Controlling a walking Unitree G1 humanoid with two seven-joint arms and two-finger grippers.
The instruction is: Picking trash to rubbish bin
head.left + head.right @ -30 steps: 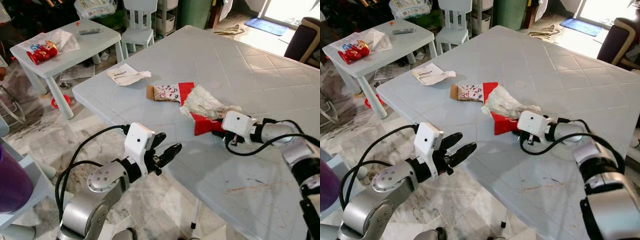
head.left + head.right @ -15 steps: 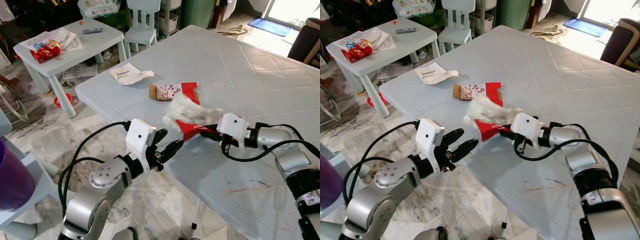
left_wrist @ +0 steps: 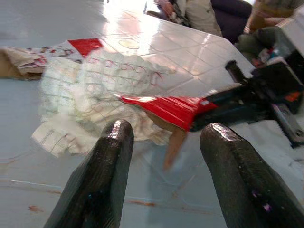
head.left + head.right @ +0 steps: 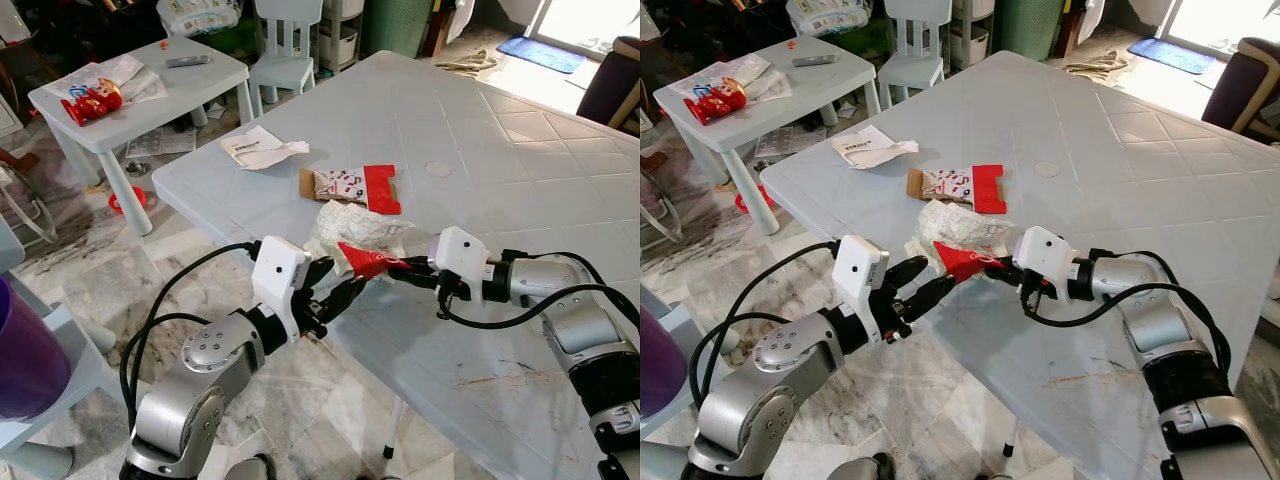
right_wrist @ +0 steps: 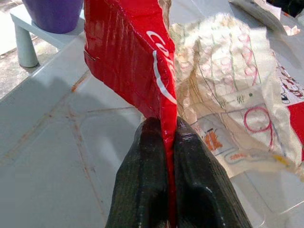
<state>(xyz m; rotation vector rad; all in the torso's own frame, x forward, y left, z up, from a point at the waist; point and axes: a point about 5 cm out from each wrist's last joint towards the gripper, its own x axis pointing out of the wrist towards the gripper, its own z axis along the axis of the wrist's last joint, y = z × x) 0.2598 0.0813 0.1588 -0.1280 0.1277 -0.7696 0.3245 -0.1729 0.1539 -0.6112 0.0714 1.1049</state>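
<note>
The right gripper point(image 5: 164, 142) pinches a thin, floppy red wrapper point(image 4: 365, 261) by its edge beside the crumpled paper point(image 4: 350, 228); the left gripper point(image 3: 166, 156) waits, fingers spread, just beside the paper.

Head eyes overlook table point(image 4: 520, 150); wrists close, seemingly facing.

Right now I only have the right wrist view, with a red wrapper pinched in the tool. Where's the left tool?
Observer: The left tool is just off the table's near edge, fingers open, pointing at the red wrapper.
Operator: Any other trash on the table?
Observer: Yes. A flattened red-and-white carton lies beyond the crumpled white paper.
Operator: Anything else?
Observer: A white slip near the far-left corner.
</note>
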